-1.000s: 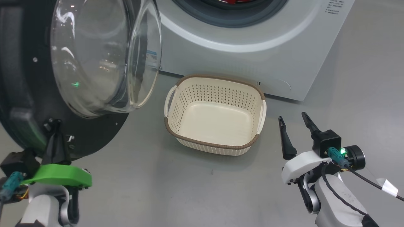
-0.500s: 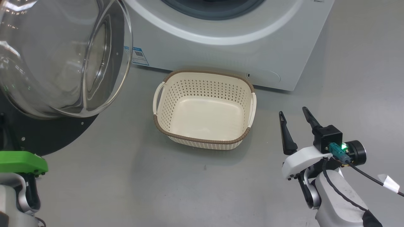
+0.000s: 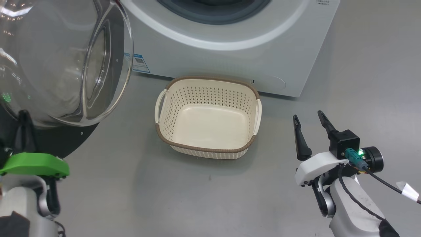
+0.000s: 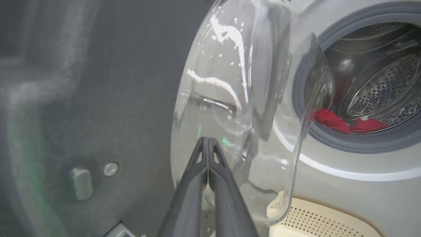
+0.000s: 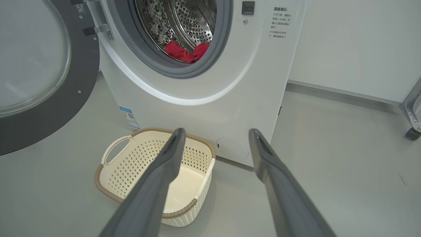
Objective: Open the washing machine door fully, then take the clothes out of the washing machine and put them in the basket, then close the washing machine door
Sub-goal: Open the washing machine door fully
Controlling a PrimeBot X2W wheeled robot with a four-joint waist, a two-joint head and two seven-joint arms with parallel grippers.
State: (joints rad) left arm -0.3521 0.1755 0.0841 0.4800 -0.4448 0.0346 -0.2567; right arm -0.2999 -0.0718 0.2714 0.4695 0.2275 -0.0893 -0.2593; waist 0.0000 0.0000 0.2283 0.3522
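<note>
The washing machine door [image 3: 62, 62] stands swung open at the upper left, its glass bowl bulging from the black rim [image 3: 70, 140]. My left gripper [image 3: 23, 115] is shut on nothing, its tips up against the door's inner side; whether they touch is unclear. In the left wrist view the left gripper [image 4: 207, 141] points at the glass bowl [image 4: 236, 98]. Red clothes [image 5: 185, 52] lie in the washing machine [image 5: 230, 98] drum, also clothes [image 4: 345, 122]. The cream basket [image 3: 204, 149] sits empty on the floor before the machine. My right gripper [image 3: 307, 115] hovers open right of the basket.
Grey floor spreads around the basket and to the right of the washing machine [image 3: 230, 52]. A white wall and the wheeled foot of a metal frame [image 5: 412, 131] stand at the far right. The open door overhangs the floor at the left.
The head view has shifted, so machine and basket sit further left. The door has swung wider open. My left gripper moved left, then came back a little to the right by the black rim. The right gripper stays open.
</note>
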